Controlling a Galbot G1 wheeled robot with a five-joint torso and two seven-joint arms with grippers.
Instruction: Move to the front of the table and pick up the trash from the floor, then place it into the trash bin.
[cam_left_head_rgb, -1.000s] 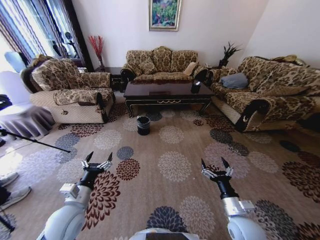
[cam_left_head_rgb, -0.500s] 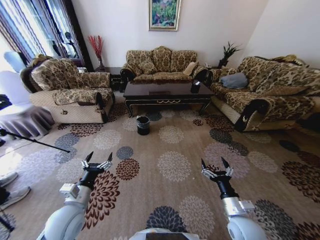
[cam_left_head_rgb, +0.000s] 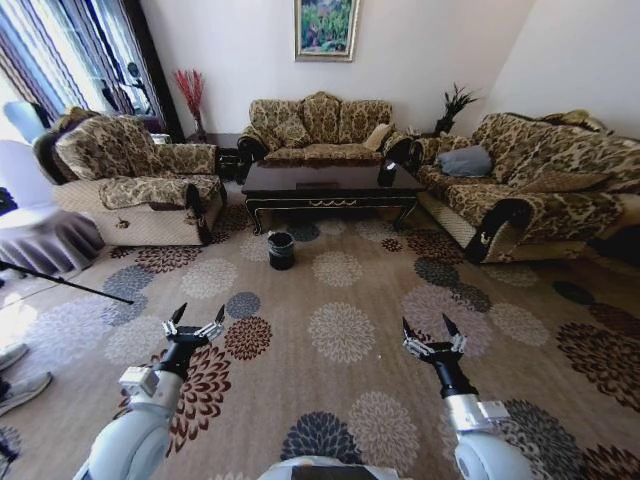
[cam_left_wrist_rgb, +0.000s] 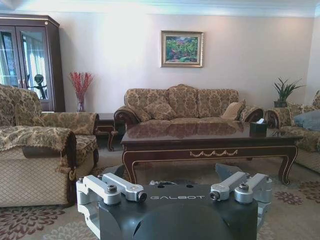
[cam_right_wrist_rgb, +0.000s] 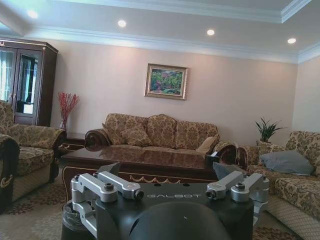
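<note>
The table (cam_left_head_rgb: 330, 183), long, low and dark with a glossy top, stands far ahead before the back sofa; it is also seen in the left wrist view (cam_left_wrist_rgb: 210, 142) and the right wrist view (cam_right_wrist_rgb: 135, 161). The trash bin (cam_left_head_rgb: 281, 250), a small round black bucket, sits on the carpet in front of the table's left end. My left gripper (cam_left_head_rgb: 195, 322) and right gripper (cam_left_head_rgb: 431, 331) hover open and empty over the carpet, close to me and well short of the bin. The trash is out of view.
A patterned armchair (cam_left_head_rgb: 135, 190) stands at the left, a sofa (cam_left_head_rgb: 320, 125) behind the table and another sofa (cam_left_head_rgb: 540, 185) at the right. A small black tissue box (cam_left_head_rgb: 387, 175) sits on the table. Open flowered carpet (cam_left_head_rgb: 340, 330) lies between me and the bin.
The whole head view has shifted slightly left as the camera moved. Both grippers hold the same open pose.
</note>
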